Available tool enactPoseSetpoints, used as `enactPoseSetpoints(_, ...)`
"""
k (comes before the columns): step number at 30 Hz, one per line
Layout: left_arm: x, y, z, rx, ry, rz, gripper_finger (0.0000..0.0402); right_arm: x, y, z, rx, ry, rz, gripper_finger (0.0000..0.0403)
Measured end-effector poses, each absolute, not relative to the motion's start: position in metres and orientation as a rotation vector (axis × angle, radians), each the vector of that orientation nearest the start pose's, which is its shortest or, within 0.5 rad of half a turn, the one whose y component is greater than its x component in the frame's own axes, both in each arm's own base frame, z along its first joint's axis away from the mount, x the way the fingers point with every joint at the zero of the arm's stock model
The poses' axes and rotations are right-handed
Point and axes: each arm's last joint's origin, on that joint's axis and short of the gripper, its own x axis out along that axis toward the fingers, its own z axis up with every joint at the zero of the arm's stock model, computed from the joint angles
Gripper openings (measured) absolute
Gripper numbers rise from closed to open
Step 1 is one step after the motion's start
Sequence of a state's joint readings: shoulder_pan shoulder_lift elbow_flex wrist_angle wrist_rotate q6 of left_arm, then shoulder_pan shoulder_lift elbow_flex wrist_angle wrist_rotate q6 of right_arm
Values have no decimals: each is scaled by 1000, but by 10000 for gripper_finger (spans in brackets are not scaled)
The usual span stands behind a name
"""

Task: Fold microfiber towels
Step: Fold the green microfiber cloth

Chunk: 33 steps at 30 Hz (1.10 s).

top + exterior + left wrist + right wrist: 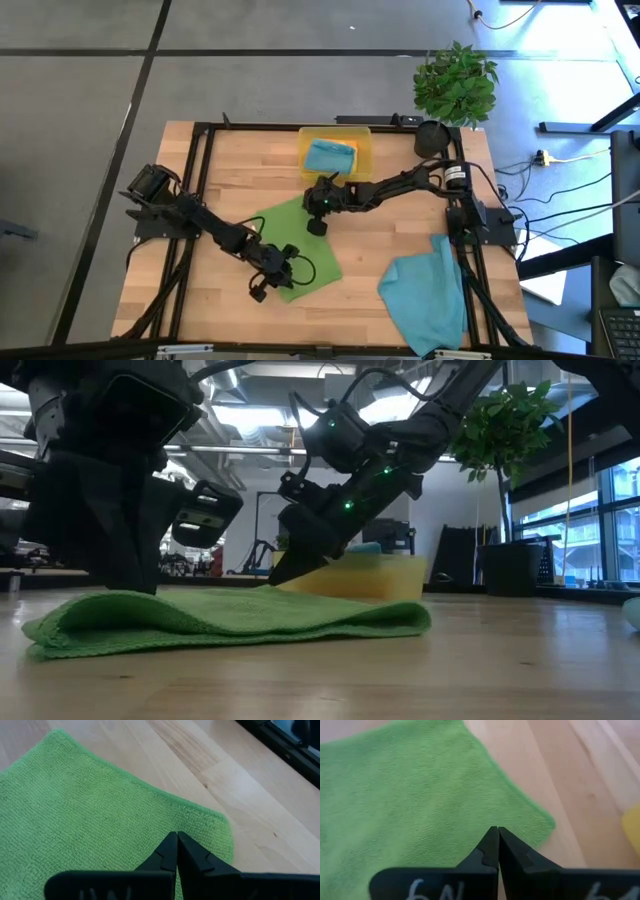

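My left claw sits low and left of centre in the high view, over the near corner of the green towel. Its fingers are pressed together with no cloth between them in the left wrist view. The towel lies on the desk in two layers, so I judge one fold is in place and both claws are poised at opposite corners to start the next.

My right claw is at the frame's centre, over the far corner of the same towel, and is likewise closed on nothing.

A teal-blue towel lies crumpled at lower right, its lower edge running off the desk. Another teal-blue towel rests in the yellow tray at upper centre.

In the low view my right claw blocks part of the tray. Whether either claw's tips touch the cloth cannot be told. An orange towel is also visible under the blue one in the tray.
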<state>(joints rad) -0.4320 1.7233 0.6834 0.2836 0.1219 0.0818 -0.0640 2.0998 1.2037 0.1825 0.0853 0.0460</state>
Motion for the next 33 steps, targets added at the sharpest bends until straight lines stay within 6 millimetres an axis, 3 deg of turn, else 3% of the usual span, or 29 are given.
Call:
enactPoseSetpoints(12,279,-127,103,153,793,-572,2,420,-30,102,42,811,-235,6)
enactPoseSetpoints(24,263,-121,116,165,911,-579,1,410,-16,98,174,919,-322,6)
enactPoseSetpoints(33,256,-117,125,196,941,-582,18,406,5,97,248,938,-395,6)
